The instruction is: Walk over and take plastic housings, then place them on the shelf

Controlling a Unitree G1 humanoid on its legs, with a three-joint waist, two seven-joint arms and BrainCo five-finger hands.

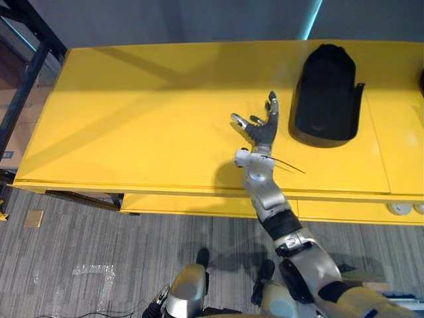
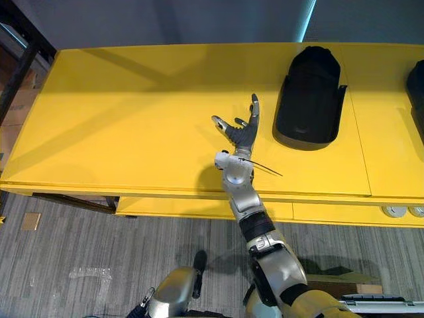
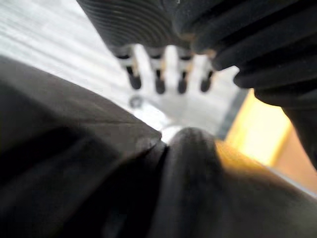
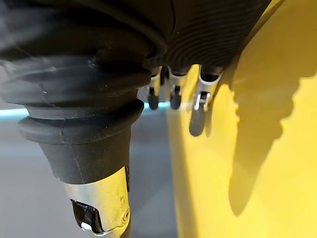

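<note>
Yellow shelf (image 1: 165,112) beneath black housing (image 1: 326,93)

Light: bright, fairly even, from above. Yellow bench (image 1: 132,119): top well lit, soft diagonal bands of shade from far left corner toward middle. Cyan light strip (image 1: 313,18): glows behind far edge. Black plastic housing (image 1: 326,93): faint sheen. Floor (image 1: 99,245): dimmer below near edge.

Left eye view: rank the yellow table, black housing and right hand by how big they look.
Largest: yellow table.
Next: black housing.
Smallest: right hand, which looks clearly smaller than the housing even though it is nearer the camera.
</note>
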